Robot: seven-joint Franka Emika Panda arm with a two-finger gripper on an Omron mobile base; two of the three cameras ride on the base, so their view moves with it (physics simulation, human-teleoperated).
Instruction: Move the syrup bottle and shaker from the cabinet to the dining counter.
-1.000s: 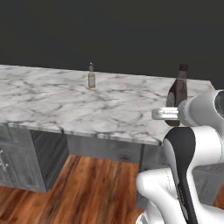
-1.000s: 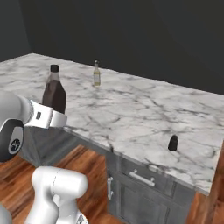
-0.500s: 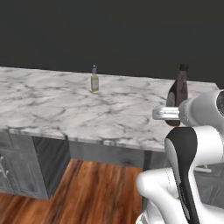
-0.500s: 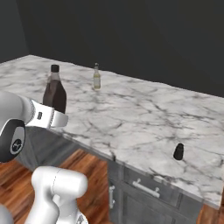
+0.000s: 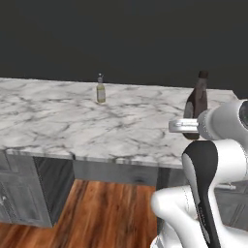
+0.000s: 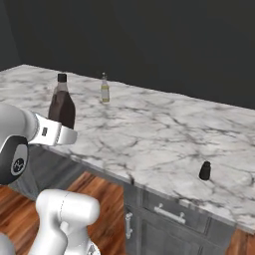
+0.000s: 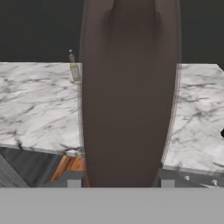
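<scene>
My gripper [image 5: 192, 127] is shut on the syrup bottle [image 5: 196, 102], a dark brown bottle with a dark cap, and holds it upright by its lower body in front of the near edge of the dining counter [image 5: 72, 126]. From the right base the syrup bottle [image 6: 62, 103] stands above my gripper [image 6: 64, 130]. Up close, the syrup bottle [image 7: 129, 96] covers the middle of the hand view, between my fingertips [image 7: 74, 182]. The small dark shaker [image 6: 204, 171] stands on the dining counter [image 6: 164, 134] near its front edge, far to the right. The cabinet is out of view.
A slim yellowish-green bottle [image 5: 100, 89] stands near the back of the counter, also seen from the right base as the slim bottle [image 6: 104, 88] and in the hand view [image 7: 74, 68]. Grey drawers [image 6: 172, 214] sit under the counter, above a wooden floor [image 5: 106, 213].
The whole scene has shifted slightly in both base views, so the base has moved a little. The syrup bottle stays in my grip at the same height.
</scene>
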